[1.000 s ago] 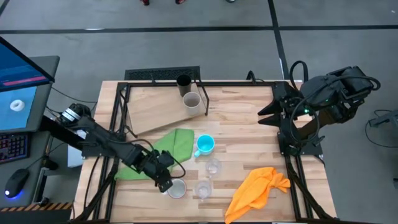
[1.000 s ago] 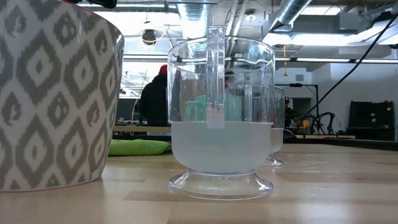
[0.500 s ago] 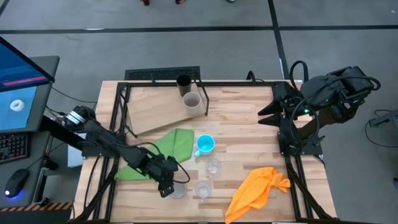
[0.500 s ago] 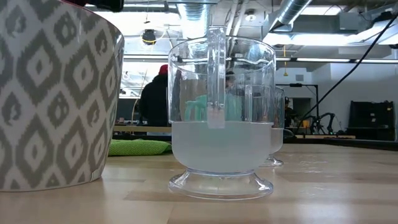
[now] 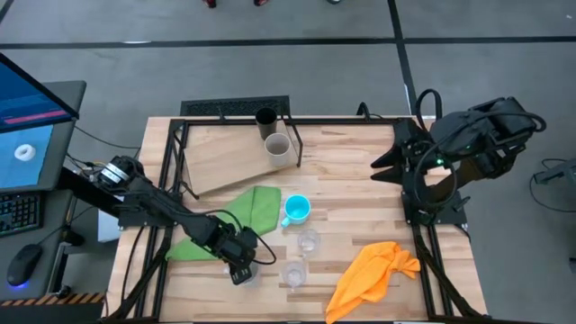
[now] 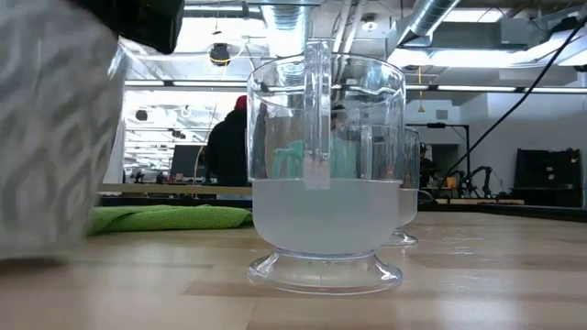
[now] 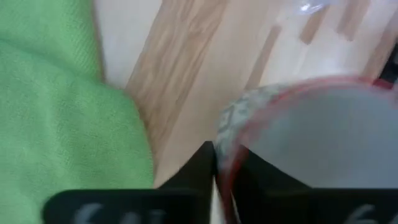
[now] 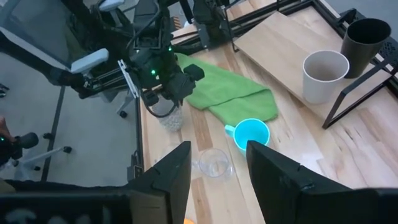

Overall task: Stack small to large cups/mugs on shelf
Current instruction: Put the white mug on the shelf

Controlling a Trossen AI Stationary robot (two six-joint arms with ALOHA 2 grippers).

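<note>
Counter (image 5: 360, 180): striped butcher-block top inside a black frame.

Shelf (image 5: 225, 157): pale plywood board with black wire frame, far left of the counter. Grey-beige cup (image 5: 277, 147) stands upright at its right end; black cup (image 5: 265, 118) stands just beyond it, at the far edge.

Blue mug (image 5: 297, 210): upright on the counter near the centre, just right of the green cloth (image 5: 238, 214).

Clear glasses: one (image 5: 309, 241) near the blue mug on its near side, the other (image 5: 294, 274) nearer the front edge; in the low view this glass (image 6: 326, 165) shows a handle and a footed base.

White mug (image 8: 171, 115): grey diamond pattern, red rim, near-left part of the counter beside the green cloth and left of the nearer glass. Blurred in the low view (image 6: 50, 137).

Left gripper (image 5: 241, 261): reaches over the white mug, jaws pinched on its rim, one finger (image 7: 196, 168) outside the wall and the other inside.

Right gripper (image 8: 217, 165): held above the right side of the counter, jaws spread, holding nothing.

Orange cloth (image 5: 373, 274): crumpled, near right.

A person (image 6: 227, 137) stands in the room beyond.
</note>
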